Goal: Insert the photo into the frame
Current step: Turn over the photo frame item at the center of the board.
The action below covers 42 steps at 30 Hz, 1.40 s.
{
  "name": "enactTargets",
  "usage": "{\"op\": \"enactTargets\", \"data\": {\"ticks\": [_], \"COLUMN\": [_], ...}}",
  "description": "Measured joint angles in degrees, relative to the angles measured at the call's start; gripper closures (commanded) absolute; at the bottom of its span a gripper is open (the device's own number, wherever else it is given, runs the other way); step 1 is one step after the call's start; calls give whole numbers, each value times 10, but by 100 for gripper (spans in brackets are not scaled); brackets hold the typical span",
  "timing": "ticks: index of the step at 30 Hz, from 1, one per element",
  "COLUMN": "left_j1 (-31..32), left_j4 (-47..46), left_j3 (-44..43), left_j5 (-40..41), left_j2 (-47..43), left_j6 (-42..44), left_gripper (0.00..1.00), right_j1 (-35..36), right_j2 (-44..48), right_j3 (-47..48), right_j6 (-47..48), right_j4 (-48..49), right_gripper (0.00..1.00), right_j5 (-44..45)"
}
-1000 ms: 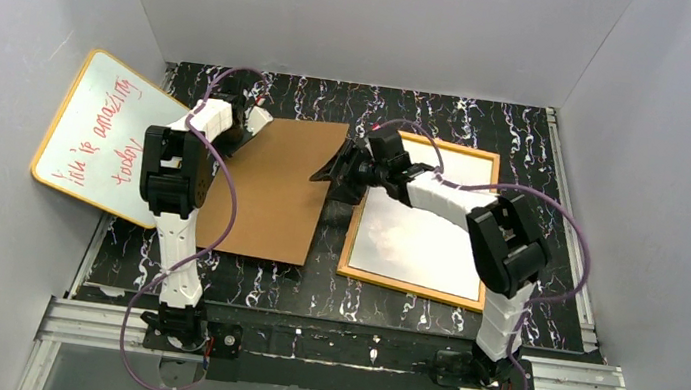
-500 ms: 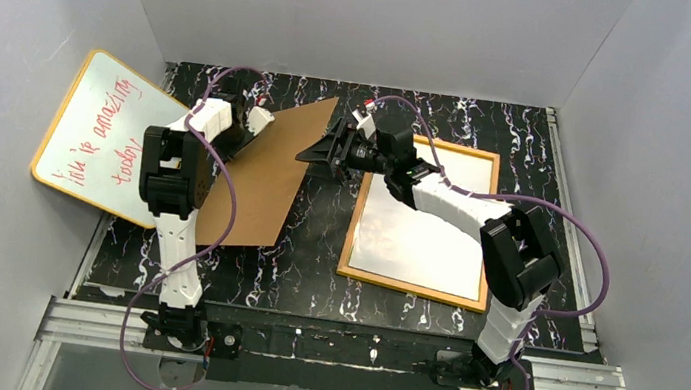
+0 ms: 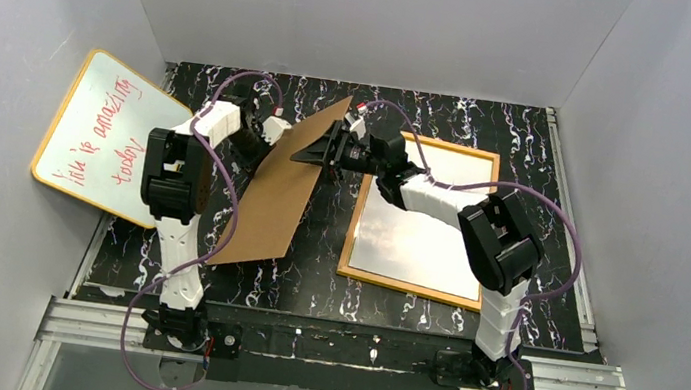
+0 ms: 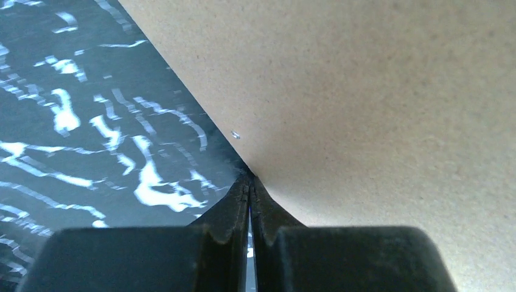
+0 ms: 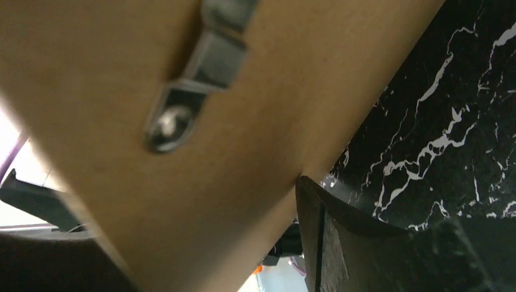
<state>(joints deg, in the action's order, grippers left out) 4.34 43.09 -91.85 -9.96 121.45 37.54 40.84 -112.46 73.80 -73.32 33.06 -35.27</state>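
Observation:
The frame (image 3: 482, 159) with its yellow-orange border lies flat on the right of the table. Inside it is a pale white-grey surface; whether that is the photo I cannot tell. The brown backing board (image 3: 276, 196) stands steeply tilted, its left edge down on the table. My left gripper (image 3: 269, 133) is shut at the board's far lower corner; in the left wrist view its fingertips (image 4: 246, 182) rest against the board's edge (image 4: 365, 91). My right gripper (image 3: 318, 143) is open, and the board's raised edge lies between its spread fingers. One finger (image 5: 316, 237) shows beside the board's underside (image 5: 122, 182).
A yellow-edged whiteboard (image 3: 107, 138) with red writing leans against the left wall. A metal clip (image 5: 195, 79) sits on the board's underside. Purple cables loop over both arms. The black marbled table (image 3: 309, 286) shows between the board and the frame.
The backing board has swung up from lying flat to a steep tilt. My right gripper moved left and up under its right edge. The left gripper stayed at the far corner.

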Motion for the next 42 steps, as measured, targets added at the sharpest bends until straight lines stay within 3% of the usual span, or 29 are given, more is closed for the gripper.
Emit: {"op": "enactTargets", "data": {"ticks": [7, 14, 15, 17, 18, 20, 22, 23, 26, 31, 42], "left_j1": [1, 1, 1, 2, 1, 0, 1, 1, 3, 3, 4], "left_j4": [14, 28, 30, 33, 34, 40, 44, 48, 55, 63, 127], "left_j3": [-2, -16, -17, -20, -22, -26, -28, -28, -25, -5, 45], "left_j5": [-28, -25, -25, -16, -12, -9, -10, -10, -14, -46, -233], "left_j2": [-1, 2, 2, 2, 2, 0, -7, -13, -42, -139, -409], "left_j6": [-13, -29, -30, -25, -24, -18, -14, -9, 5, 40, 155], "left_gripper": [98, 62, 52, 48, 37, 32, 9, 7, 2, 2, 2], "right_j1": [-3, 1, 1, 1, 1, 1, 1, 2, 4, 5, 5], "right_j2": [15, 69, 74, 80, 80, 78, 72, 70, 68, 69, 59], "right_j3": [0, 38, 45, 54, 59, 75, 99, 111, 131, 142, 248], "right_j6": [13, 96, 106, 118, 123, 132, 142, 147, 155, 160, 126], "right_j4": [-43, -256, -283, -335, -358, -402, -452, -471, -516, -560, -641], "right_gripper": [44, 65, 67, 68, 67, 67, 67, 67, 72, 97, 99], "right_j5": [10, 86, 97, 117, 124, 138, 152, 159, 184, 218, 253]}}
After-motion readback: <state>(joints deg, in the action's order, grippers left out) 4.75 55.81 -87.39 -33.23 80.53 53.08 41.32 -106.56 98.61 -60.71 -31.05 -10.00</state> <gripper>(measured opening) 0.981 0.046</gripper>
